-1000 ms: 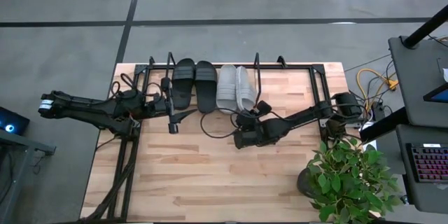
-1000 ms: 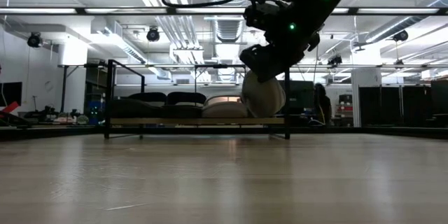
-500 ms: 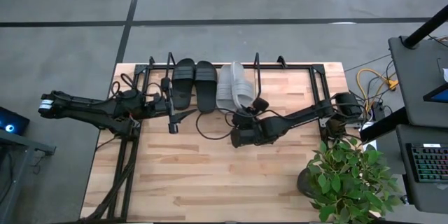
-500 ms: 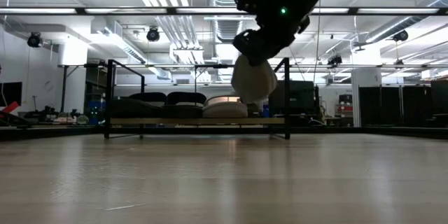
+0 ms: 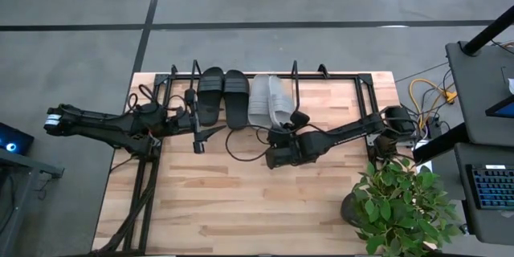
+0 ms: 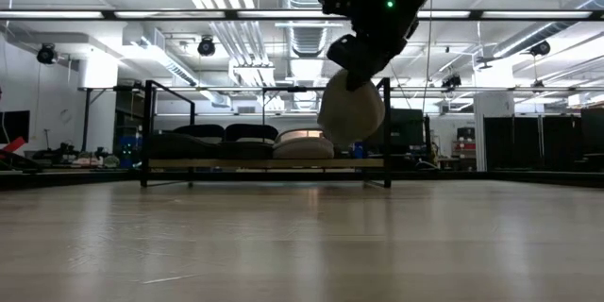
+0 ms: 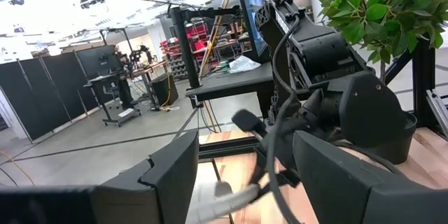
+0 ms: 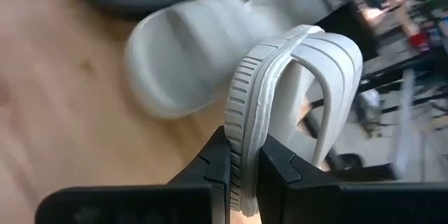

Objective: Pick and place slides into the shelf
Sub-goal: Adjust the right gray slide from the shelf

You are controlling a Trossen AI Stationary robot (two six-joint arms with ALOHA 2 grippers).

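While closed, right hand [image 8: 241, 161] pinches grey slide [image 8: 280, 105].

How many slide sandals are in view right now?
4: two matte black slides and one light grey slide lie in the black wire shelf; the right gripper holds the fourth grey slide above it.

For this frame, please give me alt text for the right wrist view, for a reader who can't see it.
The right end effector is shut on the sole edge of a light grey slide, holding it on its side above the wooden table. Beyond it the other grey slide lies flat, with blurred room behind.
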